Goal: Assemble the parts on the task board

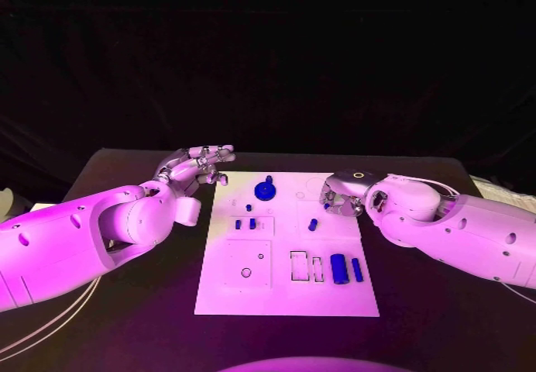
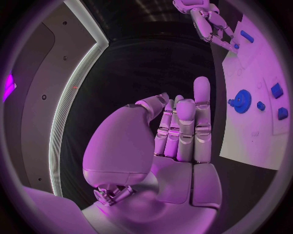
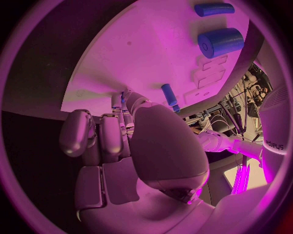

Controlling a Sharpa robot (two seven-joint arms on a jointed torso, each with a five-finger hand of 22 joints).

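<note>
The white task board (image 1: 288, 287) lies in the middle of the table. A blue gear (image 1: 265, 188) (image 2: 241, 101) sits near its far edge. Two small blue parts (image 1: 245, 224) stand left of centre, and a short blue peg (image 1: 313, 225) (image 3: 170, 97) lies right of centre. A thick blue cylinder (image 1: 338, 269) (image 3: 221, 42) and a slim one (image 1: 358, 270) (image 3: 214, 9) lie near the front right. My left hand (image 1: 201, 167) (image 2: 177, 141) hovers off the board's far left corner, fingers extended, holding nothing. My right hand (image 1: 344, 194) (image 3: 122, 141) is curled at the board's far right edge, with a bit of blue (image 1: 328, 206) between its fingertips.
The board (image 2: 256, 131) (image 3: 140, 53) has rectangular slots (image 1: 307, 266) near the cylinders and a square recess with a hole (image 1: 245, 272) at the front left. Black table surrounds the board on all sides.
</note>
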